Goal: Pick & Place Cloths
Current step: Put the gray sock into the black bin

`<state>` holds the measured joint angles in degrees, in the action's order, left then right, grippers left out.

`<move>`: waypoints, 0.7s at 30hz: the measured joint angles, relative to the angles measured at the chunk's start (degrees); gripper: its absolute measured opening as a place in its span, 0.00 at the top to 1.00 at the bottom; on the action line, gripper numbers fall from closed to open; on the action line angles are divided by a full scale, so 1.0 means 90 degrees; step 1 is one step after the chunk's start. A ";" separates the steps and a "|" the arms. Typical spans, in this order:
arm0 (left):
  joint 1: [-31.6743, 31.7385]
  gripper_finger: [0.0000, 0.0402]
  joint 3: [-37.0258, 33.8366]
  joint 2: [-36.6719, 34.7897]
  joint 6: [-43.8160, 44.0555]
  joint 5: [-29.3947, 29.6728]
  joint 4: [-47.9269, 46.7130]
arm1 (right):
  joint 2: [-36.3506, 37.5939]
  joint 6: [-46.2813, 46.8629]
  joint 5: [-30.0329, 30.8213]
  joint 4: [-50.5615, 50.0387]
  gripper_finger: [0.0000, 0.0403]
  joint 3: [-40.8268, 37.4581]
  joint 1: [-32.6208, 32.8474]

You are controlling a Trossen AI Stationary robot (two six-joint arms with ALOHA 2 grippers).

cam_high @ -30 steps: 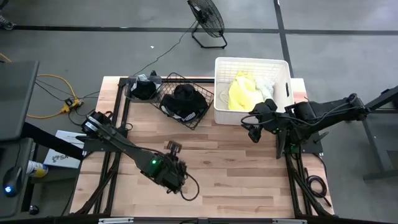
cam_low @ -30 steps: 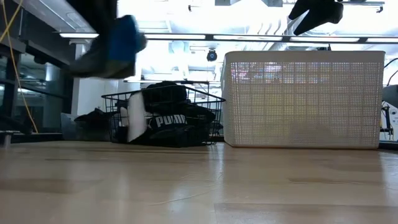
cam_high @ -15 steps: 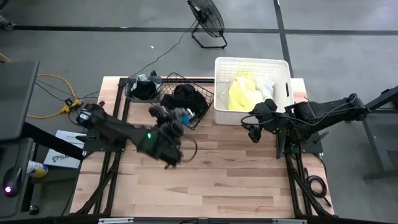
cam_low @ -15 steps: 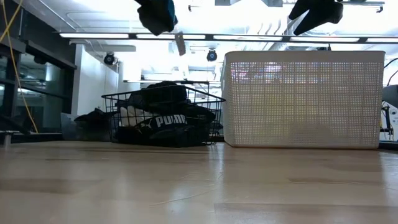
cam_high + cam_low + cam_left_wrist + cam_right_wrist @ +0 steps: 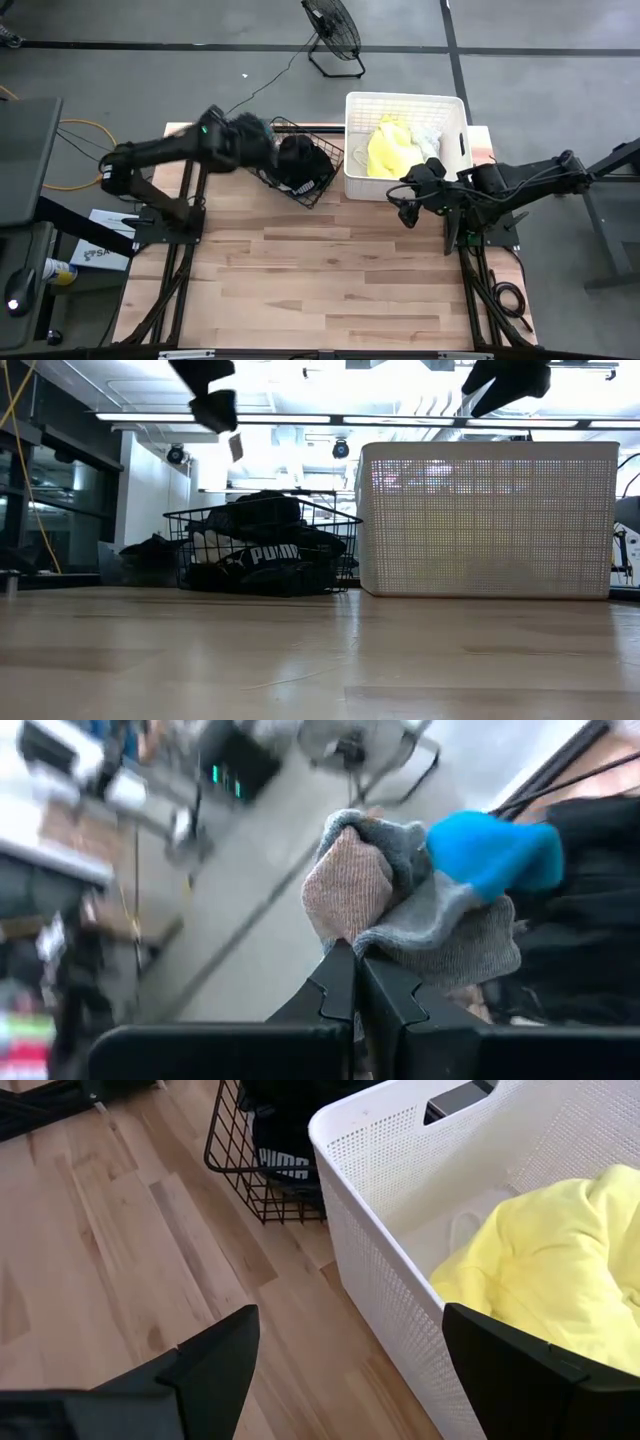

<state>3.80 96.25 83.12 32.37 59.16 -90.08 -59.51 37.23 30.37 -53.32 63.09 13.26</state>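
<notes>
Pinching a grey-and-blue cloth (image 5: 440, 910) shows only at the wrist; overhead, the left gripper (image 5: 252, 141) seems blurred above the wire basket (image 5: 322, 180) of black cloths (image 5: 297, 160). The right gripper (image 5: 408, 200), fingers spread, waits beside the white tub (image 5: 356, 150) holding a yellow cloth (image 5: 388, 152).

1. A white perforated plastic tub (image 5: 458, 142) stood at the far edge of the wooden bench (image 5: 330, 280).
2. A black wire basket (image 5: 335, 160) sat tilted just beside it.
3. A black floor fan (image 5: 333, 32) stood on the grey floor beyond.
4. Yellow cable (image 5: 85, 150) lay coiled off the bench's left side.
</notes>
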 joint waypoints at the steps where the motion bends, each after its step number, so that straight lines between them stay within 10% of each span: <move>1: 0.0262 1.00 0.0000 -0.0071 -0.0028 -0.0147 -0.0004 | -0.0014 0.0000 0.0001 0.0000 0.24 0.0000 0.0000; 21: 0.5485 1.00 -0.1526 -0.0122 -0.1602 -0.4652 0.1044 | -0.0297 0.0328 0.0000 0.0000 0.24 -0.0002 0.0000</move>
<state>53.16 82.51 82.02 17.95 17.30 -80.69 -62.18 40.19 30.37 -53.32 63.07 13.26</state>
